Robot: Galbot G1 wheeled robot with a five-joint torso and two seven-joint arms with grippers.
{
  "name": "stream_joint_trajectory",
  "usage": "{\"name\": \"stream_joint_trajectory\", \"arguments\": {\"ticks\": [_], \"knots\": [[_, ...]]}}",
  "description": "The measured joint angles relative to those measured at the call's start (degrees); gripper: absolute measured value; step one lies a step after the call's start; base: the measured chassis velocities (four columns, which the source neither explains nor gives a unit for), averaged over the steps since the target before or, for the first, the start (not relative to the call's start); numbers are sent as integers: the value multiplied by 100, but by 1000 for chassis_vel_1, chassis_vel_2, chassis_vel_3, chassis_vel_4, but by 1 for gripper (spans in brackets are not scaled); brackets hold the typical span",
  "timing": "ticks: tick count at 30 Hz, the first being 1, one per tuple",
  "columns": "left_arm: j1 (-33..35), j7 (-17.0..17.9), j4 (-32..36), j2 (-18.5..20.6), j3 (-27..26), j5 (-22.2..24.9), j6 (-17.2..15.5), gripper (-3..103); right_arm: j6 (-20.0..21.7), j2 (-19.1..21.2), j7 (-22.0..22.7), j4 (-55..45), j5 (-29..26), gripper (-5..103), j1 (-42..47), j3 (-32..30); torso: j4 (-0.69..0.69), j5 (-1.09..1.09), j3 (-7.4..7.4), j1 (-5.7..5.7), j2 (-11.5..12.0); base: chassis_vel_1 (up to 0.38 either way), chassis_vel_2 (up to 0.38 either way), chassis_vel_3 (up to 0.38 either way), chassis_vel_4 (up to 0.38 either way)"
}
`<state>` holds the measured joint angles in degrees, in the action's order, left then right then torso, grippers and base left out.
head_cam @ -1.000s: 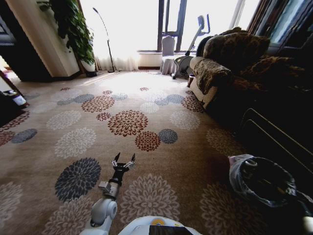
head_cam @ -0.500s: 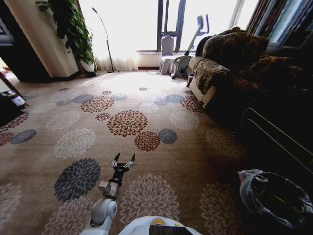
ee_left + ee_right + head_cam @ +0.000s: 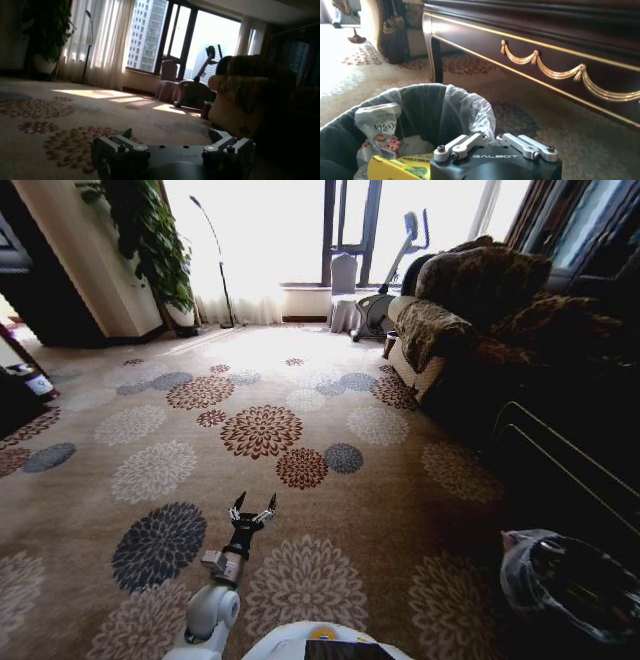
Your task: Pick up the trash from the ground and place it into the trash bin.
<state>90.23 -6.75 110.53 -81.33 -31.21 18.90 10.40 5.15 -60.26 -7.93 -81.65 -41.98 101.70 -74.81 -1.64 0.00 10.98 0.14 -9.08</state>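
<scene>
- Floral carpet (image 3: 300, 430) in tan with maroon, grey and cream blossoms is spreading across the room in the head view.
- Left hand (image 3: 252, 509) is hovering low over the carpet at about 7 o'clock of the head view, its black fingers spread apart and gripping nothing; in the left wrist view the same left hand (image 3: 172, 144) is showing both finger bases set wide apart.
- Trash bin (image 3: 565, 580), black with a whitish translucent liner bag (image 3: 520, 555), is sitting on the carpet at about 4 o'clock of the head view, well apart from the left hand.
- Right hand (image 3: 492, 144) is hanging just above the trash bin (image 3: 415, 101) in the right wrist view; its fingers are lying close together near the hand's midline, and I cannot tell whether they are fully closed or gripping anything.
- Inside the bin, trash is lying: a white printed wrapper (image 3: 377, 120) is leaning against the liner, and a yellow and green package (image 3: 400, 168) is lying beside the hand's body.
- Dark wooden furniture with a gilt swag trim (image 3: 545, 60) is standing just behind the bin.
- Brown patterned sofa (image 3: 470, 300) is standing at about 2 o'clock, and a potted plant (image 3: 150, 240) at about 11 o'clock.
</scene>
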Motion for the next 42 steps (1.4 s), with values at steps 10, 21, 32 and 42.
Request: {"name": "stream_joint_trajectory", "arguments": {"ticks": [10,21,32,42], "knots": [[0,0,0,0,0,0,0,100,-93,234,189,794,234,4,-713,652,-3,2,0,0,0,0,0,0,0],[0,0,0,0,0,0,0,100,-334,317,360,1292,143,4,-814,754,0,-2,0,0,0,0,0,0,0],[0,0,0,0,0,0,0,100,-375,49,308,1095,128,36,-524,474,-3,0,0,0,0,0,0,0,0],[0,0,0,0,0,0,0,100,-219,-323,278,324,24,69,-31,16,-1,-1,0,0,0,0,0,0,0]]}}
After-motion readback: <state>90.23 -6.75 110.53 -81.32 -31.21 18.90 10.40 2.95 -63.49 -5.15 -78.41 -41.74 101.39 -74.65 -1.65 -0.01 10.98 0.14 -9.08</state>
